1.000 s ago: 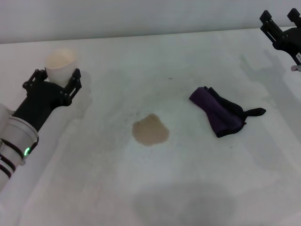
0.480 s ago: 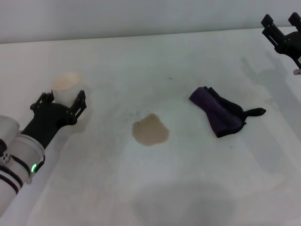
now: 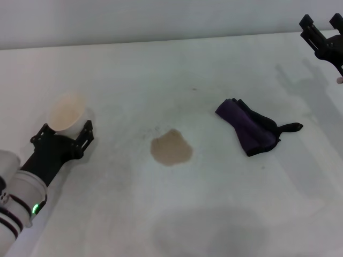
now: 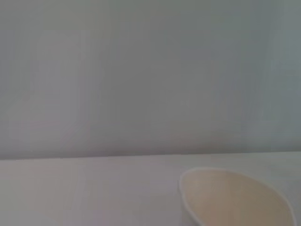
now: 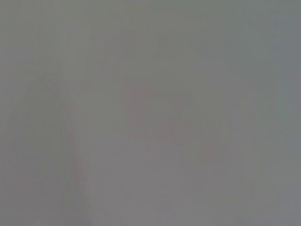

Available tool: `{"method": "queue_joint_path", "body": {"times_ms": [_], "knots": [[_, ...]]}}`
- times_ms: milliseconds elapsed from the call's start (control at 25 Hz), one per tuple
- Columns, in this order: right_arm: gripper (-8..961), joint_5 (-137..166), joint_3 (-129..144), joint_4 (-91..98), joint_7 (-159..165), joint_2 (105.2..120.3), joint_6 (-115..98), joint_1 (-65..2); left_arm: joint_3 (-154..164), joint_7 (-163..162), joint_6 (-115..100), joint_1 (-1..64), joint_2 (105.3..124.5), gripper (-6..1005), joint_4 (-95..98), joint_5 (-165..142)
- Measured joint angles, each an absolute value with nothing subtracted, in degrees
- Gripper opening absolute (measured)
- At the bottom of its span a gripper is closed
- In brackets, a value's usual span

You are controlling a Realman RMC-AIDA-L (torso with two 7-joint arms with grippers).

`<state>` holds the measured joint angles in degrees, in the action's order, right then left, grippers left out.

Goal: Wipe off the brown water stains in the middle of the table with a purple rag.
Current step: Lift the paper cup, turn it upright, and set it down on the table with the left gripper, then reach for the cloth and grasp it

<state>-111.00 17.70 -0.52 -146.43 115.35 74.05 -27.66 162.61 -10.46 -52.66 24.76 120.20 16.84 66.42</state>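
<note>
One rag (image 3: 249, 127) lies bunched on the counter (image 3: 225, 203), at about three o'clock from the stain (image 3: 171, 148) and well apart from it. It looks soft, light and limp, so the thick purple folds seem a better hold than the thin black tail. The left gripper (image 3: 63, 135) grasps a cup (image 3: 66, 113) at nine o'clock. The right gripper (image 3: 322, 33) hangs at two o'clock, released, holding nothing.

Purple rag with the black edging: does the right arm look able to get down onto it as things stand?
Probably yes. The right gripper hangs at the table's far right edge, and the bunched purple rag lies in the open, with nothing between them.
</note>
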Motion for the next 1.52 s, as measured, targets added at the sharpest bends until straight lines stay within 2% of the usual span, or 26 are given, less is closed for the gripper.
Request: {"method": "queue_joint_path", "body": {"times_ms": [720, 1040, 1320, 1520], "knots": [[873, -111.01, 18.23, -1.18, -144.32, 115.56, 76.93, -27.15, 162.63, -10.42, -59.37, 18.44, 119.8, 892, 19.24, 66.61], [873, -111.02, 24.04, -0.05, -142.73, 115.44, 77.09, -28.13, 162.83, -10.65, -63.67, 12.94, 119.75, 886, 21.32, 64.03], [870, -110.9, 46.52, 13.95, -131.22, 115.17, 65.29, -28.51, 162.19, -11.18, -72.04, 7.49, 119.7, 886, 21.35, 63.76], [868, -101.46, 66.43, 30.75, -110.57, 113.65, 52.99, -27.32, 162.14, -12.32, -74.56, 7.06, 119.48, 885, 20.61, 66.16]]}}
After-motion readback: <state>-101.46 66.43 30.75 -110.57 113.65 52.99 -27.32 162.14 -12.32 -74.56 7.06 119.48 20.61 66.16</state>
